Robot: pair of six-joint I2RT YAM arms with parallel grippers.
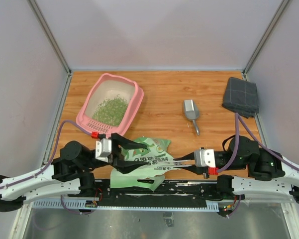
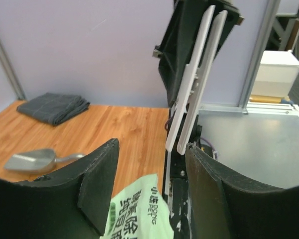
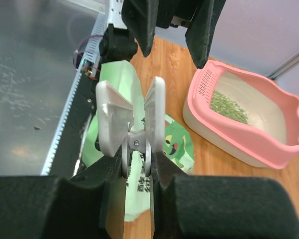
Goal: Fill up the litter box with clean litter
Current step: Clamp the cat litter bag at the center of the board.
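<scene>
Seeing my left gripper (image 1: 145,154) open over the green bag (image 1: 134,179), lower centre; right gripper (image 1: 189,164) pinching a white clip (image 1: 175,162).

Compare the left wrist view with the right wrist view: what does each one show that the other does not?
Only the left wrist view shows the grey cloth and the metal scoop. Only the right wrist view shows the litter box with the clean litter inside. Both show the green printed bag and the white clip.

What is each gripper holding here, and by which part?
The right gripper is shut on a white clip, at its hinge end. The left gripper is open over the green bag, holding nothing.
</scene>
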